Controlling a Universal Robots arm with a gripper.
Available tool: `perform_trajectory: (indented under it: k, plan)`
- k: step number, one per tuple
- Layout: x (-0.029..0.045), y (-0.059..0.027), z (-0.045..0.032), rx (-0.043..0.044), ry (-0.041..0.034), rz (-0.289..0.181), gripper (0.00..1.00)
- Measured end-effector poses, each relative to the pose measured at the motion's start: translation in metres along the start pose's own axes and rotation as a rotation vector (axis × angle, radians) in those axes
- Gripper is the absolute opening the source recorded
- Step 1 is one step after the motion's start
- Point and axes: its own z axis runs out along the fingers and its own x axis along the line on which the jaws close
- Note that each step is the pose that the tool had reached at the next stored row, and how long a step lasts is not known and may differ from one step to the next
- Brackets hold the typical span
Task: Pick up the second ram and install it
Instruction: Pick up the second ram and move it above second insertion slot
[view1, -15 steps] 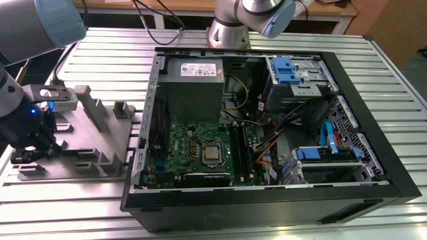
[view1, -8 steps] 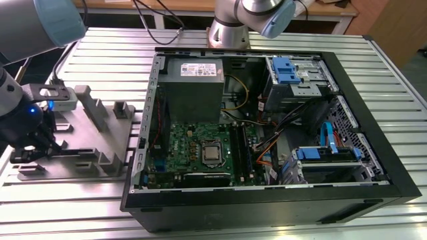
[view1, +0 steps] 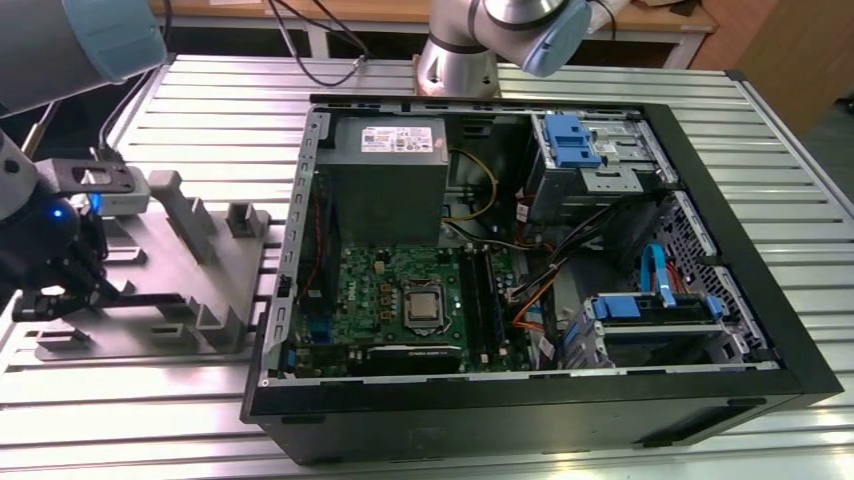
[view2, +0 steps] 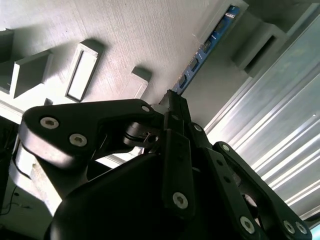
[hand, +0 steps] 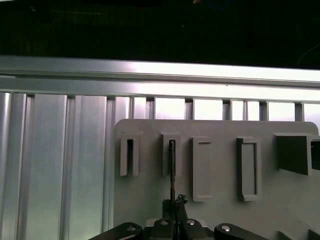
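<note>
The second ram shows as a thin blue strip seen edge-on in the second wrist view. In the first wrist view the ram is a dark line standing in a slot of the grey moulded tray. My gripper is shut on its near end, with the black fingers pinched together around the strip. In the exterior view the gripper hangs over the tray at the exterior view's left. The open computer case holds the green motherboard.
The black case lies open on a slatted metal table, with a power supply, drive cages with blue clips and loose cables inside. Raised blocks stand up from the tray. The arm's base stands behind the case.
</note>
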Motion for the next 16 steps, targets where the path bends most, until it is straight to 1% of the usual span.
perform_trajectory:
  k: [9, 10, 16]
  plan:
    - [-0.0013, 0.0008, -0.0181, -0.0001, 0.0001, 0.000, 0.08]
    - [-0.0014, 0.0008, -0.0193, -0.0001, 0.0001, 0.000, 0.08]
    - [-0.0014, 0.0009, -0.0196, 0.0000, 0.0000, 0.000, 0.08]
